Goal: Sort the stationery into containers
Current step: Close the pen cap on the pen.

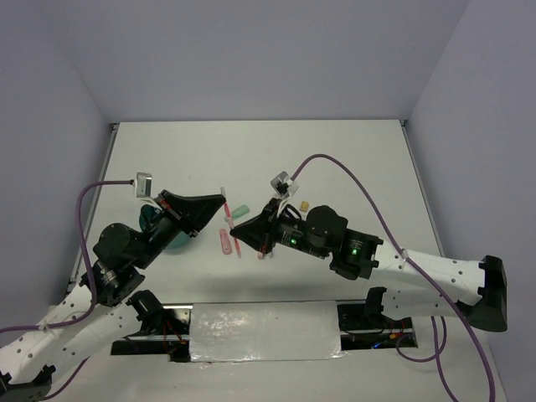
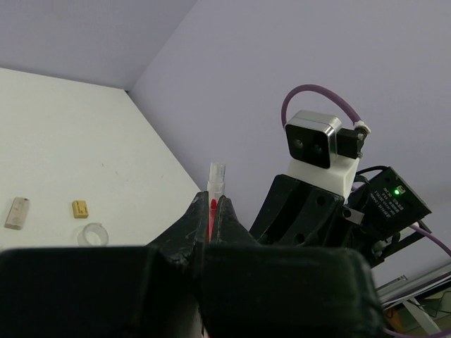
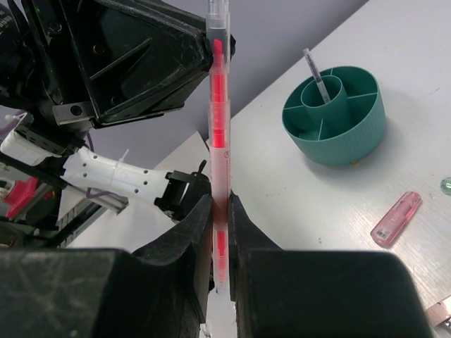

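Thin pink pen (image 3: 219, 105) is clenched by left tool (image 2: 211, 205) and right tool (image 3: 220, 208) together (held in mid-air).

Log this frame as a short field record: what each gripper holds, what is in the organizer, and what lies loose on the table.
left gripper: shut on thin pink pen, at its far end
right gripper: shut on the same pen, near its other end
round teal plastic organizer: thin pale grey pen standing in the centre compartment
loose on table: pink stick, grey block, tan nub, clear tape ring
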### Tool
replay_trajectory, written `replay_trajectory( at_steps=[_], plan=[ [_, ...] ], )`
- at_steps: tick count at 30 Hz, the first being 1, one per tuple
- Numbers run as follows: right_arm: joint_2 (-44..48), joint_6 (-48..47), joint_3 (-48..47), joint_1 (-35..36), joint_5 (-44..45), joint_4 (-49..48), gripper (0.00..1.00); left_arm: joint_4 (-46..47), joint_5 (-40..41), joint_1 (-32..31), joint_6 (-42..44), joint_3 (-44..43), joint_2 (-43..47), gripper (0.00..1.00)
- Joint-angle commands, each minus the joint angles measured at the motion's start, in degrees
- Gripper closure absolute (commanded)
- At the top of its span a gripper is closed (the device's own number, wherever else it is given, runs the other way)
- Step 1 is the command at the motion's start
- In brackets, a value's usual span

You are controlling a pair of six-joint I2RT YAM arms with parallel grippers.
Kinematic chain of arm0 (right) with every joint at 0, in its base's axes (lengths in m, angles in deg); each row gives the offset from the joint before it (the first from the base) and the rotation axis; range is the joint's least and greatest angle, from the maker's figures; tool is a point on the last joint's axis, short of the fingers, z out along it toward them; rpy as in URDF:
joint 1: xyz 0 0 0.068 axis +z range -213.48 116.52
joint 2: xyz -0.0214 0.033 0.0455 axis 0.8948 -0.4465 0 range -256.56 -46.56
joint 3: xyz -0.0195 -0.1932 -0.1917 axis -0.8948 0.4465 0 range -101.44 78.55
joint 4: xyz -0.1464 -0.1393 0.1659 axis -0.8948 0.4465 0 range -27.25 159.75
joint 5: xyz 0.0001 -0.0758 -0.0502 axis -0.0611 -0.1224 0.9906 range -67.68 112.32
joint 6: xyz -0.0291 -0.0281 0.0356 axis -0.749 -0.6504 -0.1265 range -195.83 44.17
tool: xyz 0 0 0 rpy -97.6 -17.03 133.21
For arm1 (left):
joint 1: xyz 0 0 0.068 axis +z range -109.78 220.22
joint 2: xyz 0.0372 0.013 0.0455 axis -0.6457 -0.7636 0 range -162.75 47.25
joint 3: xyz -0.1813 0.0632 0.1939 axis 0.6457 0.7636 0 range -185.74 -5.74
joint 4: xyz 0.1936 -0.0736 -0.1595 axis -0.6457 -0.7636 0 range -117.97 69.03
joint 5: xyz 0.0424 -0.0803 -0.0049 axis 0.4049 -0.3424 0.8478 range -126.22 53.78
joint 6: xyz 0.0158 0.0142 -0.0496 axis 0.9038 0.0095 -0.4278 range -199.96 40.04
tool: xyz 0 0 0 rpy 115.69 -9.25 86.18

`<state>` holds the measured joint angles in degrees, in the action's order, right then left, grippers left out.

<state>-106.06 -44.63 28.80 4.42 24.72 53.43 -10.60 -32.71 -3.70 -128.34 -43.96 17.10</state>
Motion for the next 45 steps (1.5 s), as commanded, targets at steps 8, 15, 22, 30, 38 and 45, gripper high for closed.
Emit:
replay_trajectory(
  at_steps=[8, 15, 22, 30, 38, 45],
  plan=[
    [-1.84, -1.76, -5.79, -0.22, 3.05, -5.00, 1.00, 3.60, -2.10, -0.20, -0.84, 0.86, -0.17, 1.00],
    [-1.32, -2.20, -8.25, -0.49, 4.81, -4.92, 1.00, 1.15, -2.89, -0.20, 2.40, -0.27, -0.35, 1.00],
    [0.71, -2.98, -7.46, -0.40, 6.31, -4.39, 1.00, 1.05, -6.58, -0.20, 5.32, -0.81, -1.22, 1.00],
    [1.23, -6.15, -9.92, -0.84, 5.78, -3.77, 1.00, 1.23, -13.52, -0.29, 7.51, -1.16, -4.74, 1.00],
    [4.04, -11.60, -6.67, -1.01, 7.54, -9.49, 1.00, -1.84, -12.30, -0.29, 8.91, -0.80, -3.42, 1.00],
    [4.75, -12.57, -6.49, -1.01, 4.99, -8.52, 1.00, -5.36, -12.73, -0.29, 12.43, -2.65, -3.33, 1.00]
  ],
)
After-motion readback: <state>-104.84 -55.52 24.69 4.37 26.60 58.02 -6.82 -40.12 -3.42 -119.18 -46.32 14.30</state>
